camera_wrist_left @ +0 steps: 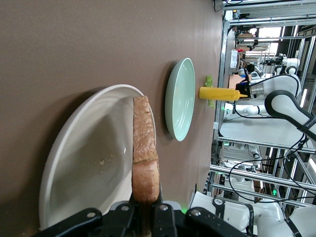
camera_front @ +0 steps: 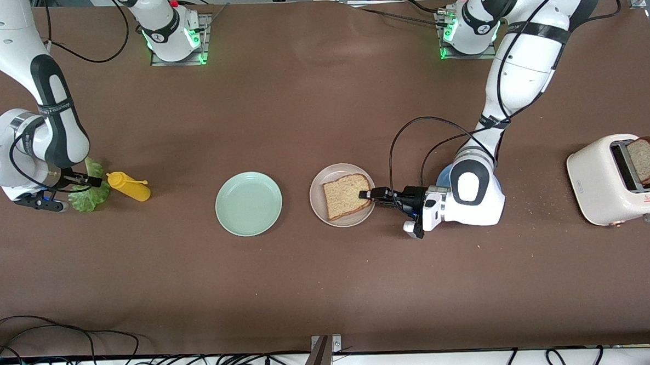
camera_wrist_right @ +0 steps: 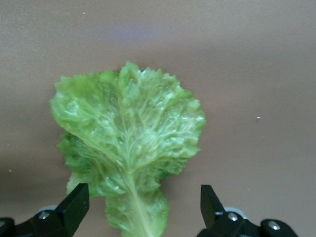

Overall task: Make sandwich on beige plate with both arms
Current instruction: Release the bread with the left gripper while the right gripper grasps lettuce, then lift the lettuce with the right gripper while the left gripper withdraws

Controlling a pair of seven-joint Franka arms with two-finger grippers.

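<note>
So the left gripper (camera_front: 366,194) has its fingers pinched tight on the crust edge of a square slice of brown wholegrain bread (camera_front: 347,196), which sits over the round pale beige plate (camera_front: 319,204) in the middle of the table. From its wrist camera the slice looks edge-on, held up off the plate surface rather than fully flat. Bread like that is light and spongy, so the crust is the smart place to grab; squeeze the soft middle and it'll dent or tear.

Over at the right arm's end, the right gripper (camera_wrist_right: 142,202) hangs with fingers spread wide, holding nothing, right above a ruffled green lettuce leaf (camera_wrist_right: 129,148) lying on the brown table beside a yellow squeeze bottle (camera_front: 129,186). Lettuce is floppy, thin and probably a bit slick, so I'd go for the thicker pale stem rib, not the frilly edge.

Second slice of bread (camera_front: 646,159) is poking out of the cream toaster (camera_front: 605,184).
</note>
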